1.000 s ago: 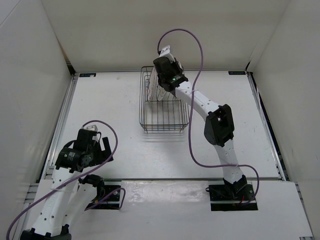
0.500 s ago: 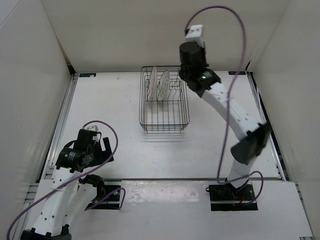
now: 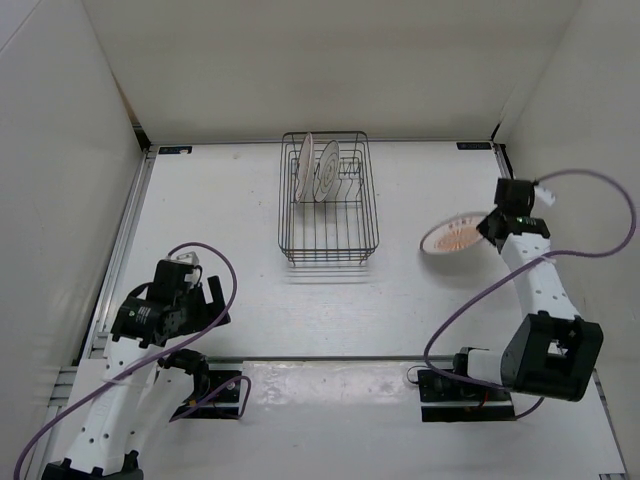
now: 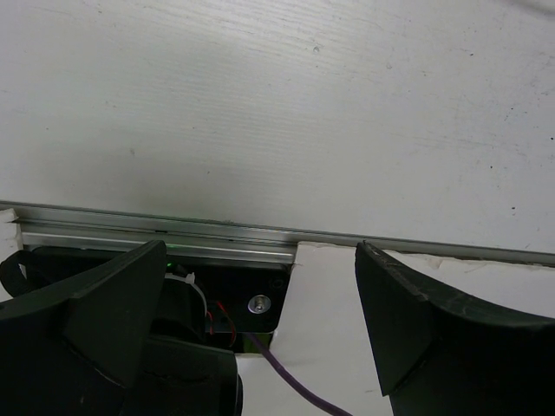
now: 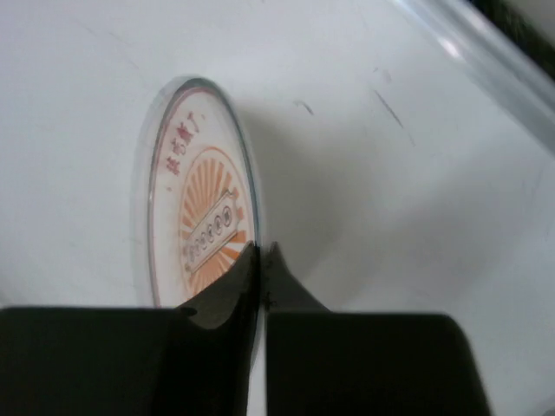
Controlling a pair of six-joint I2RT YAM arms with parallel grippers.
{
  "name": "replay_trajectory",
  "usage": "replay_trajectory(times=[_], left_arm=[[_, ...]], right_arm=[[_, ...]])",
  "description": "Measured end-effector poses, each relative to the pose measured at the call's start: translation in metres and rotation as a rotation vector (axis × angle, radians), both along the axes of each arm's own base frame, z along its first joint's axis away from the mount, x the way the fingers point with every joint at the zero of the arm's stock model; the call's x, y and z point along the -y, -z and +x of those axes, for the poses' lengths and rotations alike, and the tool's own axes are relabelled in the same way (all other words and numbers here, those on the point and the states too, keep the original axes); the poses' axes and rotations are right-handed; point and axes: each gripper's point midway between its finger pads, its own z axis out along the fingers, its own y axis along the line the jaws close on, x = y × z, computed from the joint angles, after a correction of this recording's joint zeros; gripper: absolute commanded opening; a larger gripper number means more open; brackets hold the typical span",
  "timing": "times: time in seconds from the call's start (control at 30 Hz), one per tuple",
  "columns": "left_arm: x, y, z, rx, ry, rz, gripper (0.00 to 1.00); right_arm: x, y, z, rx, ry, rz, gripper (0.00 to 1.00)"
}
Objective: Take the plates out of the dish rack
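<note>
Right gripper (image 3: 492,228) pinches orange plate (image 3: 452,237) by its rim, near right edge. Thin grip: plate may pivot, slip, or drop hard on release. Left gripper (image 4: 260,286) open, idle.

A white table (image 3: 220,260) sits boxed by plain white walls (image 3: 300,70); light is even.

Dish rack (image 3: 330,256): two plates (image 3: 316,172) stand on edge at its far end, left of centre. Its near half is open from above. To the rack's right, an orange plate (image 3: 455,236) pinched in the right gripper (image 3: 487,228) blocks passage. The left gripper (image 3: 212,303) sits well apart, near-left of the rack.
</note>
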Motion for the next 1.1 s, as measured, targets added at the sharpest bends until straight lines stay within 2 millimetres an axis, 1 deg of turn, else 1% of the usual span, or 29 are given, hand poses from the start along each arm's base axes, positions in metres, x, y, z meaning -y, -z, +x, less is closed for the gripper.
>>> replay_trajectory(times=[0.03, 0.07, 0.1, 0.13, 0.2, 0.33, 0.47, 0.53, 0.6, 0.7, 0.8, 0.93, 1.03, 1.1], left_arm=[[0.000, 0.000, 0.000, 0.002, 0.000, -0.001, 1.00], [0.000, 0.000, 0.000, 0.004, 0.000, -0.002, 1.00], [0.000, 0.000, 0.000, 0.004, 0.000, -0.002, 1.00], [0.000, 0.000, 0.000, 0.004, -0.001, -0.002, 1.00], [0.000, 0.000, 0.000, 0.003, -0.001, -0.002, 1.00], [0.001, 0.000, 0.000, -0.003, 0.001, -0.004, 1.00], [0.001, 0.001, 0.000, -0.008, 0.003, -0.007, 1.00], [0.002, 0.001, 0.000, -0.009, 0.004, -0.009, 1.00], [0.002, 0.001, 0.000, -0.012, 0.005, -0.010, 1.00], [0.003, 0.001, 0.000, -0.016, 0.007, -0.012, 1.00], [0.003, 0.001, 0.000, -0.015, 0.008, -0.014, 1.00], [0.004, 0.001, 0.001, -0.011, 0.008, -0.015, 1.00], [0.004, 0.001, 0.001, -0.011, 0.008, -0.015, 1.00], [0.004, 0.001, 0.001, -0.015, 0.008, -0.014, 1.00]], right_arm=[[0.004, 0.036, -0.017, -0.076, 0.029, 0.068, 0.00], [0.007, 0.058, -0.032, -0.134, 0.052, 0.107, 0.00], [0.002, 0.075, -0.042, -0.162, 0.060, 0.175, 0.00], [-0.002, 0.085, -0.046, -0.170, 0.062, 0.227, 0.00], [-0.012, 0.088, -0.043, -0.133, 0.041, 0.292, 0.00], [-0.021, 0.089, -0.038, -0.067, 0.010, 0.356, 0.00], [-0.019, 0.108, -0.049, -0.103, 0.037, 0.389, 0.01], [-0.020, 0.116, -0.051, -0.120, 0.050, 0.411, 0.16], [-0.020, 0.123, -0.052, -0.140, 0.052, 0.424, 0.28], [-0.023, 0.136, -0.059, -0.186, 0.046, 0.437, 0.39], [-0.025, 0.142, -0.064, -0.207, 0.032, 0.439, 0.48], [-0.024, 0.140, -0.066, -0.219, 0.031, 0.429, 0.49], [-0.021, 0.133, -0.066, -0.217, 0.037, 0.414, 0.55], [-0.017, 0.122, -0.064, -0.201, 0.045, 0.401, 0.55]])
